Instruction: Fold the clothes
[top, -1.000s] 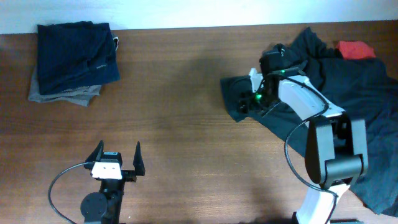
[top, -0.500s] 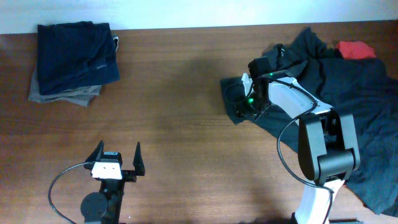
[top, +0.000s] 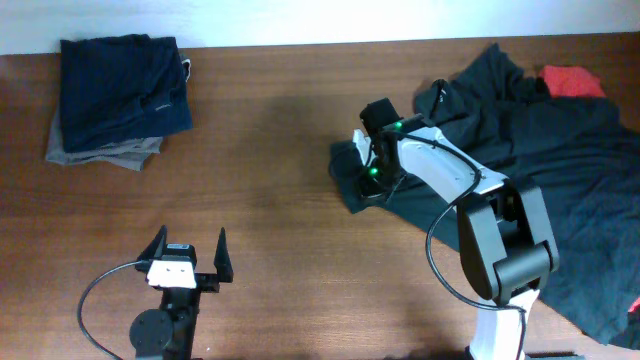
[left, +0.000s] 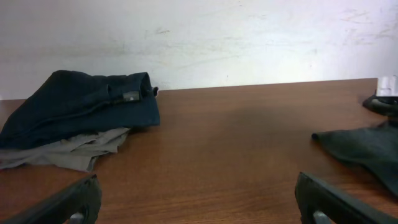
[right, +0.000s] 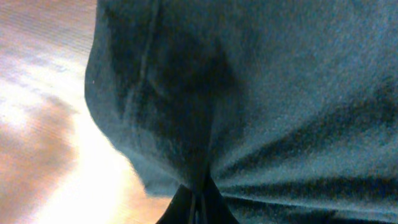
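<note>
A big loose heap of dark clothes (top: 560, 150) covers the right side of the table, with a red garment (top: 572, 79) at its back. My right gripper (top: 368, 172) is shut on the left edge of a dark garment (top: 352, 180) drawn out from the heap. The right wrist view is filled with that dark cloth (right: 261, 93), bunched into folds where the jaws (right: 198, 208) pinch it. My left gripper (top: 189, 255) stands open near the front left edge, nothing between its fingers (left: 74, 202).
A folded stack, a navy garment (top: 122, 88) on a grey one (top: 105, 152), lies at the back left corner, also in the left wrist view (left: 81, 109). Bare wood (top: 270, 200) separates it from the heap. A white wall (left: 199, 37) rises behind the table.
The right gripper has closed on the dark garment's edge and dragged it leftward across the table. The left arm has not moved.
</note>
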